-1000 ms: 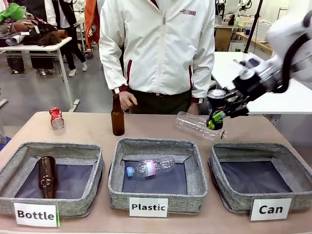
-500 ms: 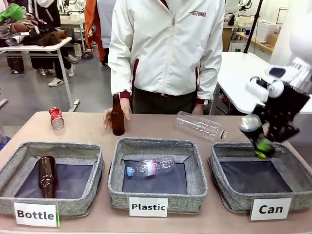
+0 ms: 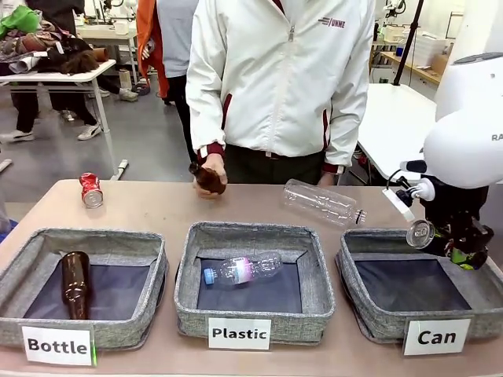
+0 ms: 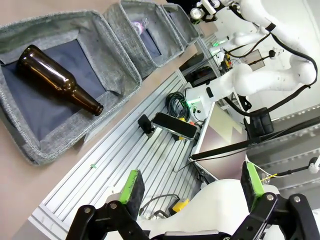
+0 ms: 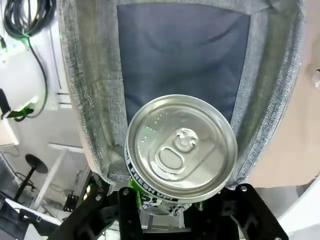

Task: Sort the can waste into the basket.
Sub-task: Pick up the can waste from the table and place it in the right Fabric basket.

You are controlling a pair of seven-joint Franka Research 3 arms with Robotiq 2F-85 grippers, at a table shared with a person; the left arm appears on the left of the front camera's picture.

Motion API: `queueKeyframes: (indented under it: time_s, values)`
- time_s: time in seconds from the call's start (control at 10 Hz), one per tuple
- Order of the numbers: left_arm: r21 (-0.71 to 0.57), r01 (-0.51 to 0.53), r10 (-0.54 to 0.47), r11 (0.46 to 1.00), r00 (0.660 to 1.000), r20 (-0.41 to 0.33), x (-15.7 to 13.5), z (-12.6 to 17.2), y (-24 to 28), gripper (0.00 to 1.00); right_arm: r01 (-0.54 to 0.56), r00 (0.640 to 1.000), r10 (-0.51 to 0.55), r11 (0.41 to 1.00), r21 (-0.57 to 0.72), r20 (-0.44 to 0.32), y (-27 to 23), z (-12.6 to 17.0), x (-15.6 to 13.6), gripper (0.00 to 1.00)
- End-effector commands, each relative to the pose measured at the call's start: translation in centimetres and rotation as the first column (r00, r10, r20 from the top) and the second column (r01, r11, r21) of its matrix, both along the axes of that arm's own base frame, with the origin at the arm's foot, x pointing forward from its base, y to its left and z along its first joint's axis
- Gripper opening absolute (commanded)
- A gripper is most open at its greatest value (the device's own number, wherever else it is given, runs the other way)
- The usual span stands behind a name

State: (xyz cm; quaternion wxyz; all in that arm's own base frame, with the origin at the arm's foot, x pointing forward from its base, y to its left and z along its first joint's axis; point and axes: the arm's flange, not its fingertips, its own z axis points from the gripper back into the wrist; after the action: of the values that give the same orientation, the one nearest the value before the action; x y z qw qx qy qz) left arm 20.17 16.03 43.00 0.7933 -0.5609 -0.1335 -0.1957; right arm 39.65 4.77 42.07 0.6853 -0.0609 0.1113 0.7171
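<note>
From the front, the right gripper (image 3: 454,248) clamps the dark blue-black metal drink can (image 3: 419,233), tilted above the far edge of the grey fabric "Can" basket (image 3: 377,320). Its wrist camera adds the can's silver pull-tab top over dark lining. The crushed red can (image 3: 91,191) lies near the tabletop's far left corner. In the left wrist view, the left gripper (image 4: 190,186) is spread wide and empty.

Desk (image 3: 141,208): tan top.
Bottle basket (image 3: 149,259): 8 o'clock on desk; brown glass bottle (image 3: 75,283) lies inside, neck toward 6 o'clock.
Plastic basket (image 3: 189,267): 6 o'clock; capped clear bottle (image 3: 242,271) inside, blue cap toward 9 o'clock.
Loose clear bottle (image 3: 322,203): 1 o'clock, on its side.
Second brown bottle (image 3: 207,178): 12 o'clock, tilted.
</note>
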Motion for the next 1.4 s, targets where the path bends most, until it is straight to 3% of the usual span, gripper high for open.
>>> queueKeyframes:
  time_s: [0.0,0.2,0.3,0.4,0.8,1.0,1.1,1.2,1.3]
  values:
    - [-0.005,0.008,-0.008,1.000,1.000,-0.002,-0.3,0.1,0.2,1.00,0.020,1.000,-0.021,1.000,0.023,0.013,0.1,0.2,1.0,0.00]
    - [-0.005,0.008,-0.008,1.000,1.000,-0.002,-0.3,0.1,0.2,1.00,0.027,0.999,-0.028,0.998,0.050,0.018,0.3,0.0,1.5,0.00]
    - [-0.005,0.008,-0.008,1.000,1.000,-0.002,-0.3,0.1,0.2,1.00,0.032,0.999,-0.034,0.997,0.070,0.029,0.2,0.0,1.5,0.94]
    - [-0.005,0.008,-0.008,1.000,1.000,-0.002,-0.3,0.1,0.2,1.00,0.025,0.999,-0.027,0.997,0.071,0.031,0.0,0.0,1.5,1.00]
    - [-0.005,0.008,-0.008,1.000,1.000,-0.002,-0.3,0.1,0.2,1.00,0.030,0.998,-0.038,0.985,0.169,0.042,0.1,0.0,2.0,1.00]
    - [-0.005,0.008,-0.008,1.000,1.000,-0.002,-0.3,0.1,0.2,1.00,0.086,0.995,-0.097,0.914,0.396,0.008,-0.5,0.8,2.2,1.00]
    - [-0.005,0.008,-0.008,1.000,1.000,-0.002,-0.3,0.1,0.2,1.00,0.109,0.993,-0.110,0.813,0.572,-0.033,-1.0,1.3,2.0,1.00]
    - [0.000,0.000,0.000,1.000,1.000,0.000,0.0,0.0,0.0,1.00,0.254,0.966,-0.200,0.589,0.768,-0.165,-1.9,1.8,1.6,1.00]
    - [0.026,-0.013,0.013,1.000,1.000,-0.004,-0.8,1.3,1.3,1.00,0.371,0.914,-0.298,0.337,0.866,-0.276,-2.8,2.3,1.6,1.00]
